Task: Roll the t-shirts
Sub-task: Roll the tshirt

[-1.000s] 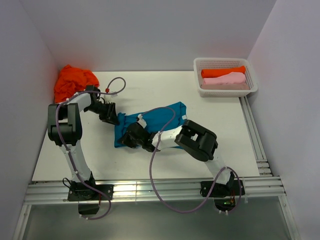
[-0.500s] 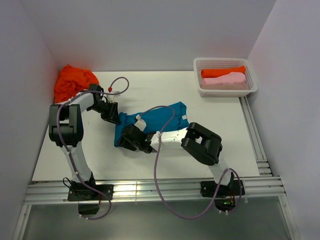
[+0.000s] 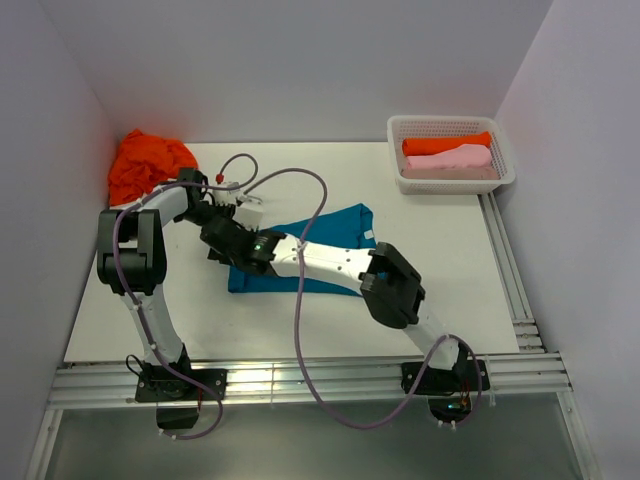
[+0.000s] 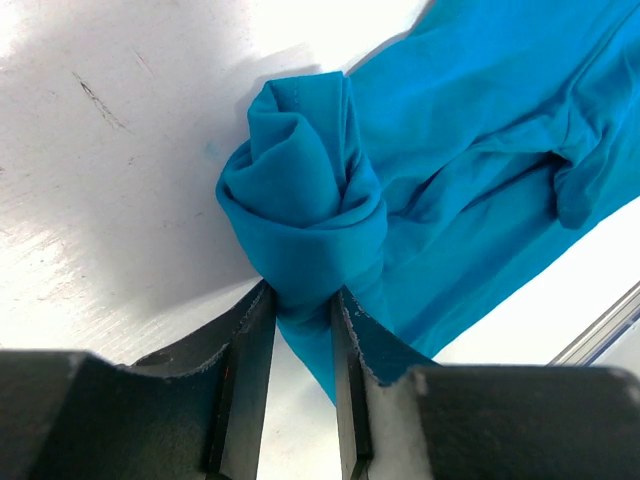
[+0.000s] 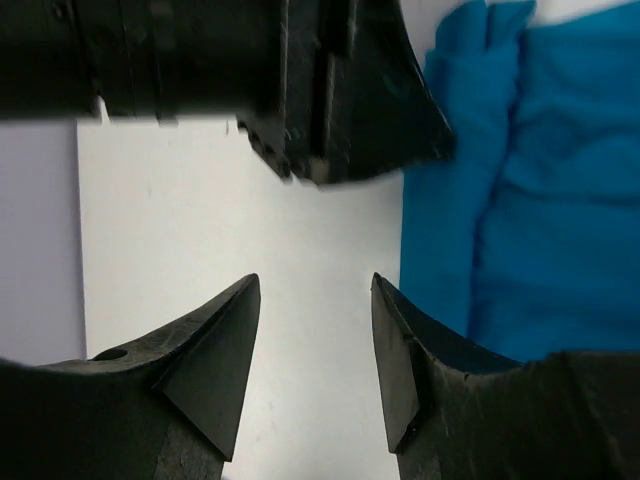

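Note:
A teal t-shirt (image 3: 335, 228) lies half flat in the middle of the table, its left end wound into a thick roll (image 4: 300, 200). My left gripper (image 4: 300, 300) is shut on that rolled end, at the shirt's left edge (image 3: 218, 218). My right gripper (image 5: 315, 285) is open and holds nothing. It hovers over bare table beside the left gripper's black body (image 5: 300, 80), with the teal cloth (image 5: 520, 200) just to its right. In the top view the right arm lies across the shirt and its gripper (image 3: 222, 243) is near the left gripper. An orange t-shirt (image 3: 150, 165) lies crumpled at the far left.
A white lattice basket (image 3: 400, 180) at the far right holds a rolled orange shirt (image 3: 445, 143) and a rolled pink one (image 3: 450, 158). Purple cables (image 3: 300, 300) loop over the table from both arms. White walls close off the left, back and right.
My right gripper has opened and let go of the shirt's near edge. It swung up and left across the shirt to beside the left gripper, which stays clamped on the roll.

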